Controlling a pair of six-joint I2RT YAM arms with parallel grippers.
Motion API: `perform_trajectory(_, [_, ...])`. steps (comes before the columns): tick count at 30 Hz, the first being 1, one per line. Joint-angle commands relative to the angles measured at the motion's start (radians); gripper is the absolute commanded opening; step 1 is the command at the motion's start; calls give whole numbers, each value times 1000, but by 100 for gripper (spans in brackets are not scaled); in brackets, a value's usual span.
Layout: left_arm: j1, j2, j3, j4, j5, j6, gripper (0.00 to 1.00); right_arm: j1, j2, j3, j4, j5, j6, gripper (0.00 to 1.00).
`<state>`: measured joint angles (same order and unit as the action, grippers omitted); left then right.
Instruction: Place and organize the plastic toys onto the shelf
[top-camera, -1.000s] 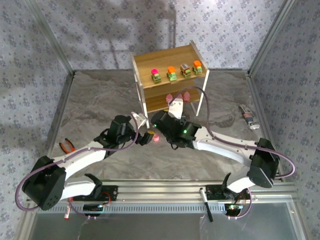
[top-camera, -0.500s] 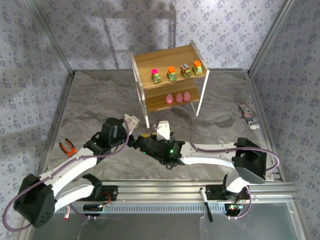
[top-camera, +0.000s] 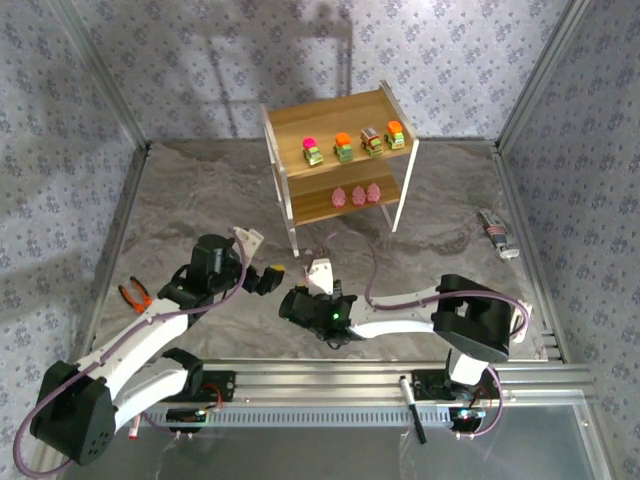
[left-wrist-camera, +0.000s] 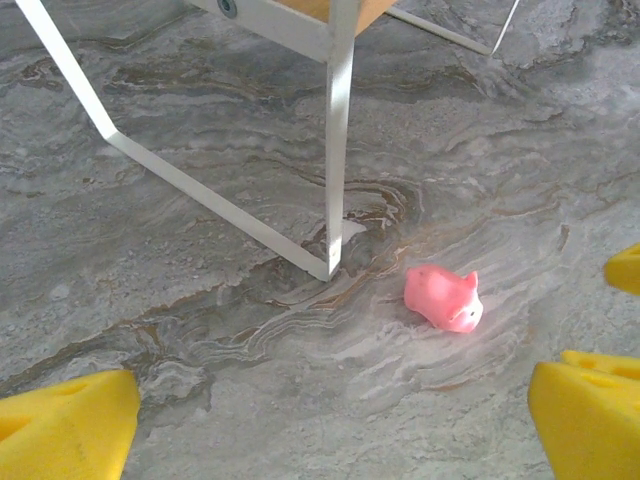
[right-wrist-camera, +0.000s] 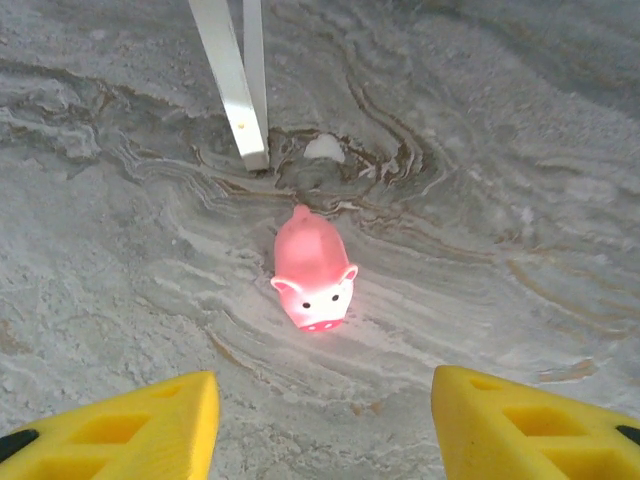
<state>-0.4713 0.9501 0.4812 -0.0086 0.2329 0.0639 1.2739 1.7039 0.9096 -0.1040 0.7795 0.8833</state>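
Though beside shelf leg, pink pig unhemmed; left gripper, right gripper agape.

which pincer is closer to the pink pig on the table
Right, probably. The pink pig lies ahead of the right pincer, centred on its opening; it lies farther from the left pincer, off to one side.

Bright overhead light, soft shadows (focus mostly sharp)

My table bears the shelf, a pig near it, pliers left; four cars on top; three pink figures below.
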Motion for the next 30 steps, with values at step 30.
perform_trajectory(30, [-1,-8,-1,-5,57,-23,100,-108,147,-16,195,-97,-77,67])
